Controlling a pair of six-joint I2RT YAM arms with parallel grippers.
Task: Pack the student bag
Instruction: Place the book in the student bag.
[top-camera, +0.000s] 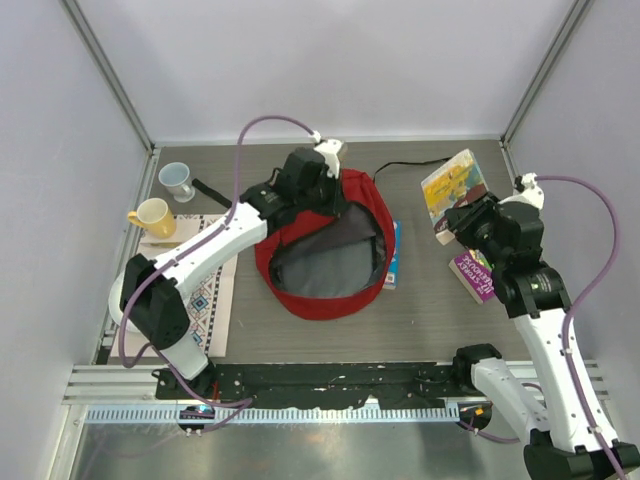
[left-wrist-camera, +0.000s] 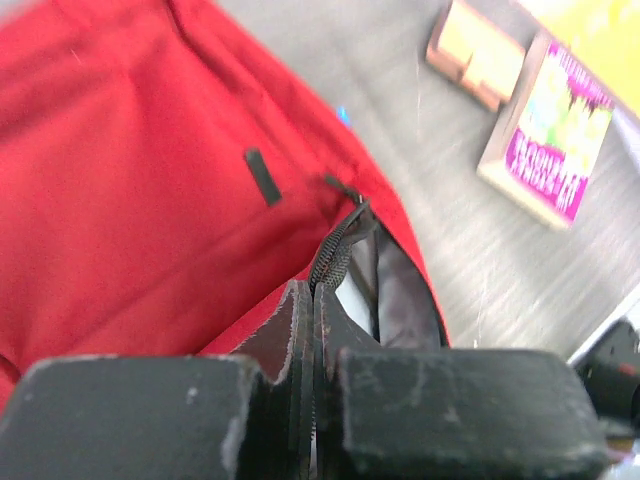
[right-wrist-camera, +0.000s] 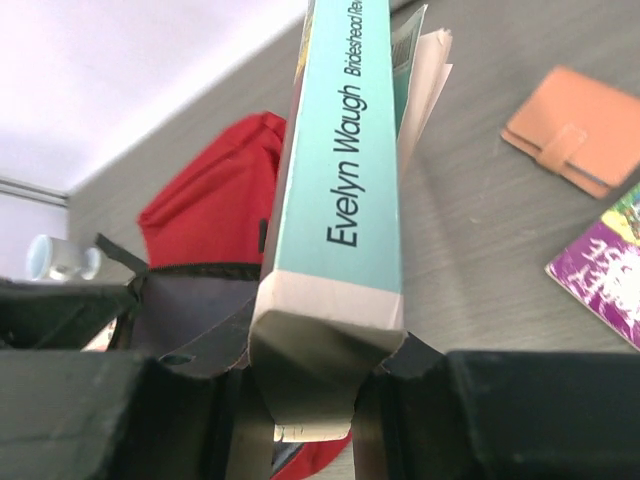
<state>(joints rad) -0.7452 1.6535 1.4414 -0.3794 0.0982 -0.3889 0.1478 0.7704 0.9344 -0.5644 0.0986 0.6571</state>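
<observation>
Student bag, the big soft red fabric backpack with black zipper trim (top-camera: 318, 300), is pinched at its far zipper edge by my left gripper (left-wrist-camera: 315, 305), jaws clamped tight on the fabric. My right gripper (right-wrist-camera: 325, 365) is squeezing the bottom end of a turquoise-spined Evelyn Waugh paperback (right-wrist-camera: 345, 170), held upright off to the bag's right. The bag sits mid-table on the grey wood-grain tabletop (top-camera: 420, 320), mouth gaping, grey lining showing. A purple-covered book (top-camera: 474, 276) lies flat by my right arm.
</observation>
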